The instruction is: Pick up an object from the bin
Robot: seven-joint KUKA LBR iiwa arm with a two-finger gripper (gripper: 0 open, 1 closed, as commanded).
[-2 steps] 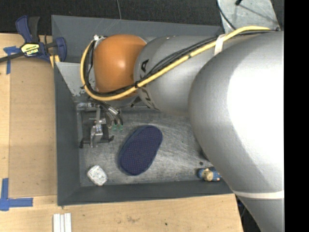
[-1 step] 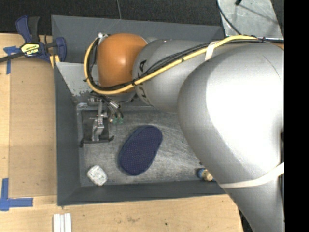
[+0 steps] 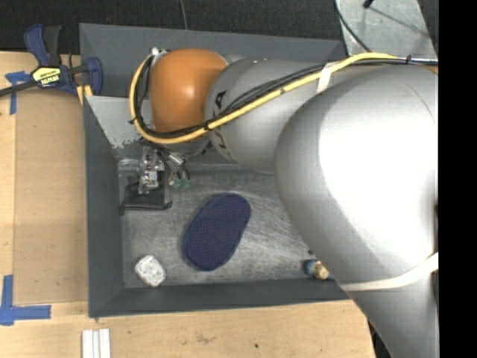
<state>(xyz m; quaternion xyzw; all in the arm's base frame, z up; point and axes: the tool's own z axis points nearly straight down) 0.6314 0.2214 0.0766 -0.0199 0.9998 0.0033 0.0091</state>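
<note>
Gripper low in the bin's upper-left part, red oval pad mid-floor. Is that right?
Not quite: the camera view shows the oval pad is dark blue, not red. It does lie mid-floor, and the gripper is low in the bin, in its upper-left part.

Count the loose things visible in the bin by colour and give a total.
Dark blue oval pad: 1
White crumpled piece: 1
Blue-and-tan bit by the arm: 1
Total: 3 in view; the arm covers part of the bin.
</note>
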